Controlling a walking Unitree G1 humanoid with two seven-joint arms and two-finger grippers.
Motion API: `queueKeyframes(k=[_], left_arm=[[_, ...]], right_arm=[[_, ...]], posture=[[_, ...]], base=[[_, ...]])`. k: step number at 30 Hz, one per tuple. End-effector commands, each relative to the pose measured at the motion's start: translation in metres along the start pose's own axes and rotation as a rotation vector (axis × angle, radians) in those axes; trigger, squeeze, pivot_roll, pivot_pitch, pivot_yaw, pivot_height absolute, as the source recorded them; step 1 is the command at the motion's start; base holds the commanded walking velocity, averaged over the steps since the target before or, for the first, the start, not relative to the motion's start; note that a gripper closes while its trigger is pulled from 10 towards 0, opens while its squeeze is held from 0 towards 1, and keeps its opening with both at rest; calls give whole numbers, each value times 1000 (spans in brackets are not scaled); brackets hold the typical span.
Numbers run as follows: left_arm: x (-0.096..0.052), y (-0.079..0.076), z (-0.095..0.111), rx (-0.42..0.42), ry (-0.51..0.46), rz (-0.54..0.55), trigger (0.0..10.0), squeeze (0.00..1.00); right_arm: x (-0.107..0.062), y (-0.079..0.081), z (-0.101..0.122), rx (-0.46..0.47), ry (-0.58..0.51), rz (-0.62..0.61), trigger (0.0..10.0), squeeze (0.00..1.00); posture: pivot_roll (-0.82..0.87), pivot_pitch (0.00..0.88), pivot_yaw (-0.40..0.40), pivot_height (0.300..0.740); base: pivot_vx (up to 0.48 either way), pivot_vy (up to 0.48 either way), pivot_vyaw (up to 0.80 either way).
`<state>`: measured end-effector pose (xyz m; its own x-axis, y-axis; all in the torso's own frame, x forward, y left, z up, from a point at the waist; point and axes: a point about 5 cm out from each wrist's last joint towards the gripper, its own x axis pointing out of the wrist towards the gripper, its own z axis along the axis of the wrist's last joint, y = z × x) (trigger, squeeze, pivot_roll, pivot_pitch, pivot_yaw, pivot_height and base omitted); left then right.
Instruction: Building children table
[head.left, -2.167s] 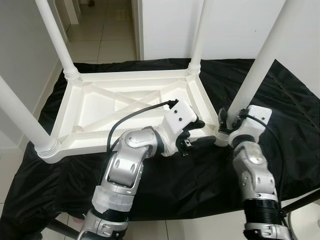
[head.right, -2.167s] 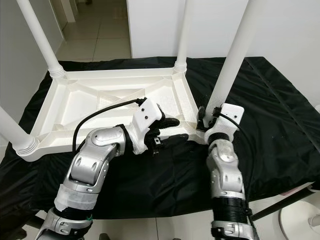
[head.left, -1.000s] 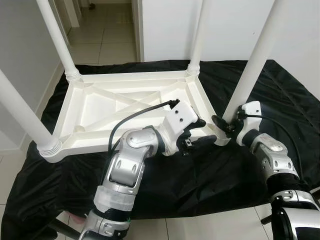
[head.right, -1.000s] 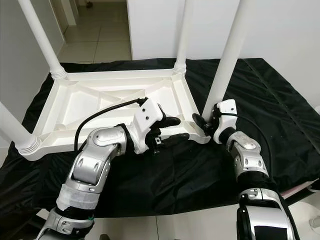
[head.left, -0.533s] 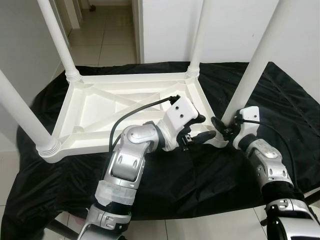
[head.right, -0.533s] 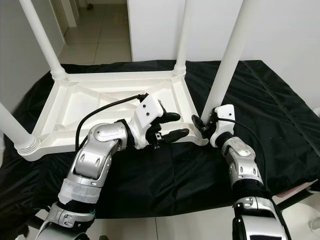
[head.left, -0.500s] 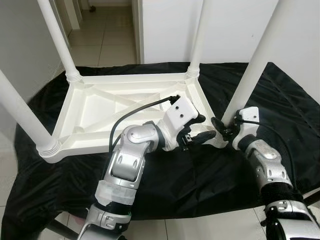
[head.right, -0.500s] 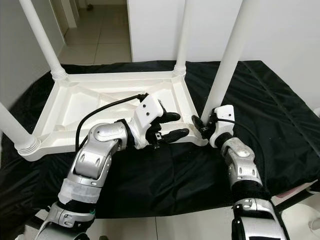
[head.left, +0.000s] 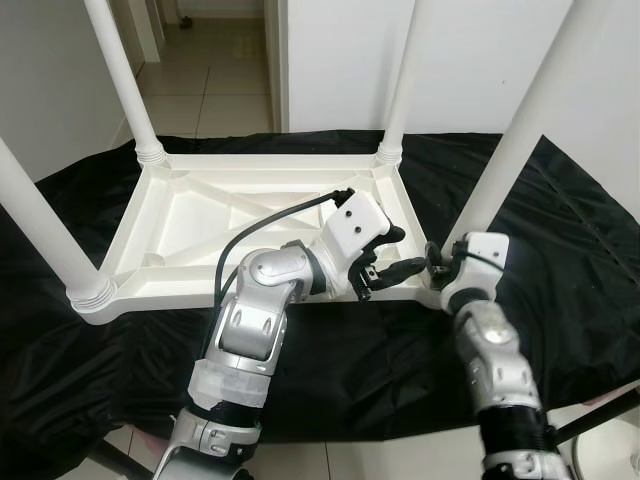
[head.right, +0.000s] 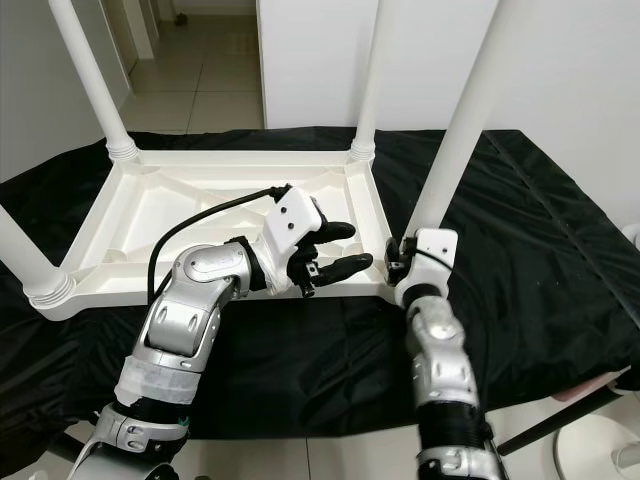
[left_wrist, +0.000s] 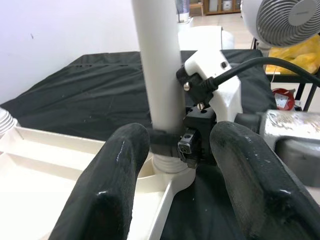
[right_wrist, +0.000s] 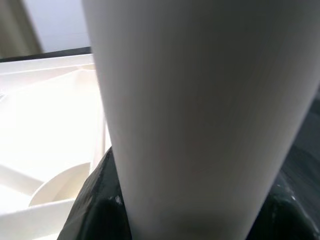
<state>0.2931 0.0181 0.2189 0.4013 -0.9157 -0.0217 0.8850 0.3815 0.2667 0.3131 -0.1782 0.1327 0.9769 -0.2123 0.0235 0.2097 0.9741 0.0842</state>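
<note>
A white children table (head.left: 190, 215) lies upside down on a black cloth (head.left: 360, 350), with its legs pointing up. My right gripper (head.left: 440, 262) is shut on the base of the near right leg (head.left: 520, 140), just above its socket. In the right wrist view that leg (right_wrist: 200, 100) stands close between the dark fingers (right_wrist: 102, 200). My left gripper (head.left: 392, 252) is open over the table's near right rim, a little left of that leg. Its two thick fingers (left_wrist: 120, 170) point at the leg (left_wrist: 157, 60) and at the right gripper's white wrist (left_wrist: 210, 75).
The other three legs stand at the far left (head.left: 125, 80), far right (head.left: 400, 80) and near left (head.left: 40, 230) corners. A white wall rises behind, with a tiled corridor (head.left: 210, 80) at the back left. A fan (left_wrist: 285, 20) stands off to the right.
My right forearm has swung in from the right and now comes up from below, with its gripper still at the leg's base. The left gripper has crept slightly toward the leg and stays open.
</note>
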Motion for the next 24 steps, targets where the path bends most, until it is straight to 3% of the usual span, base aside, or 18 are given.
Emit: queueKeyframes(k=[1, 4, 13, 14, 22, 24], left_arm=[[-4, 14, -7, -10, 24, 282, 10000, 0], [-4, 15, -8, -14, 26, 291, 10000, 0], [-6, 17, -10, -5, 27, 284, 10000, 0], [-6, 17, -11, -7, 26, 286, 10000, 0], [-7, 14, -11, -14, 17, 290, 10000, 0], [-7, 15, -11, -10, 14, 290, 10000, 0]], right_arm=[[-8, -8, -21, 33, 100, -98, 10000, 0], [-14, -4, -21, 64, 84, -192, 10000, 0], [-20, 1, -9, 47, 57, -177, 10000, 0], [-21, 0, -6, 42, 45, -163, 10000, 1000], [-23, -5, 3, 25, 11, -107, 10000, 1000], [-22, -10, 9, 7, -12, -23, 10000, 1000]], posture=[[-42, 0, -9, 740], [-44, 0, -2, 740], [-57, 0, 2, 740], [-61, 0, 3, 740], [-64, 0, 2, 740], [-64, 0, 3, 740]], base=[[0, 0, 0], [0, 0, 0], [0, 0, 0], [0, 0, 0], [0, 0, 0], [0, 0, 0]])
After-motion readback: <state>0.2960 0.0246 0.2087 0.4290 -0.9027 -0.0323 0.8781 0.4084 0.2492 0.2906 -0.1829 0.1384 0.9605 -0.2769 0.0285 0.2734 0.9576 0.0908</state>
